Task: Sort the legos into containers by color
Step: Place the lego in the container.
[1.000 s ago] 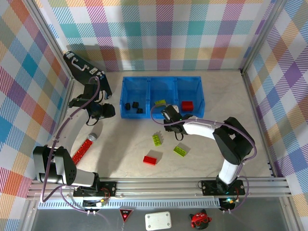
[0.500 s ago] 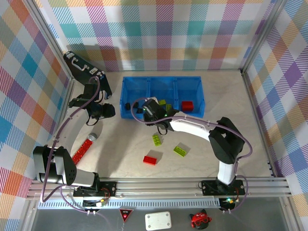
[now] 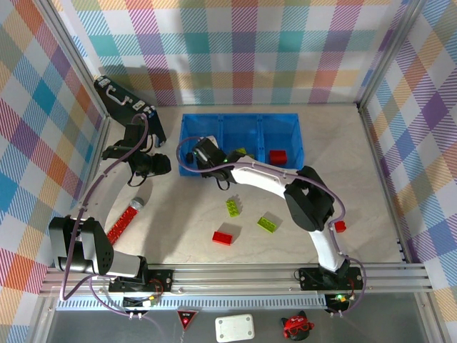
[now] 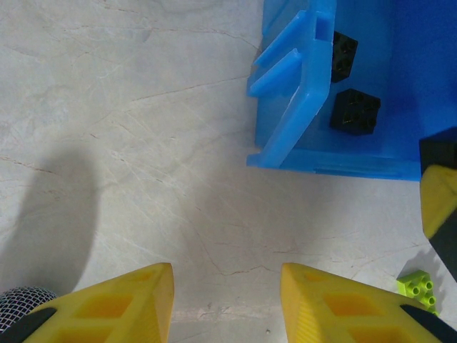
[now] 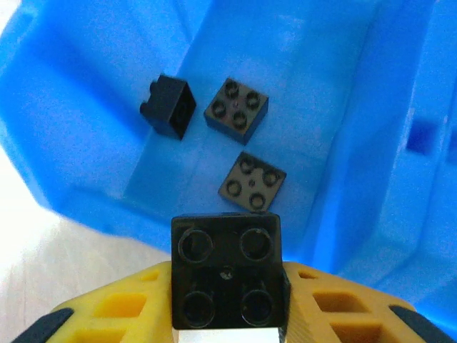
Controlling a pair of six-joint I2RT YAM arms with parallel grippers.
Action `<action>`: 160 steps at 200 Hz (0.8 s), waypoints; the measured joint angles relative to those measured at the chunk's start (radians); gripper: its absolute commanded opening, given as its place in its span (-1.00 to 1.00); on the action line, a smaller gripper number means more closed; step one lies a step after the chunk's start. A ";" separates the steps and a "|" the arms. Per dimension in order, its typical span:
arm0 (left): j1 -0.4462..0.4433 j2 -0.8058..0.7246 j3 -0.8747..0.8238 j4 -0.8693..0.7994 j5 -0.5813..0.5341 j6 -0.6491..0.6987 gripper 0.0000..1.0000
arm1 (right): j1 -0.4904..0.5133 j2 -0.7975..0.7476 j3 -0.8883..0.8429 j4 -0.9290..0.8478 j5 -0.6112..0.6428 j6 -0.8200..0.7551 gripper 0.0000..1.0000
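Right tool (image 5: 227,296) tight on black 2x2 lego (image 5: 226,268), studs up, square, over blue bin (image 5: 78,86) L compt.

Bare table (image 4: 128,143) lay open between the left gripper (image 4: 225,279) and the bin (image 4: 293,121). Three black bricks (image 5: 236,114) sat apart on the left compartment's floor. The right arm (image 3: 264,179) crossed the bin's front; the right gripper (image 5: 227,289), clamped on a fourth black brick (image 5: 227,246), hung over that compartment.

Three bricks (image 5: 236,107) inside bin (image 5: 343,93), left compartment; fourth brick (image 5: 225,275) in right claw (image 5: 228,300).
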 measured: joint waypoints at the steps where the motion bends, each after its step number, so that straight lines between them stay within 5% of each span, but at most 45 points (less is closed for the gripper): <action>1: 0.000 0.000 0.000 0.000 0.000 0.000 -0.13 | 0.000 0.002 0.003 -0.001 0.002 0.002 -0.27; 97: 0.000 0.000 0.000 0.000 0.000 0.000 -0.13 | 0.006 0.236 0.341 -0.173 0.150 0.154 -0.27; 160: 0.000 0.000 0.000 0.000 0.001 0.000 -0.13 | 0.015 0.290 0.417 -0.283 0.240 0.253 -0.08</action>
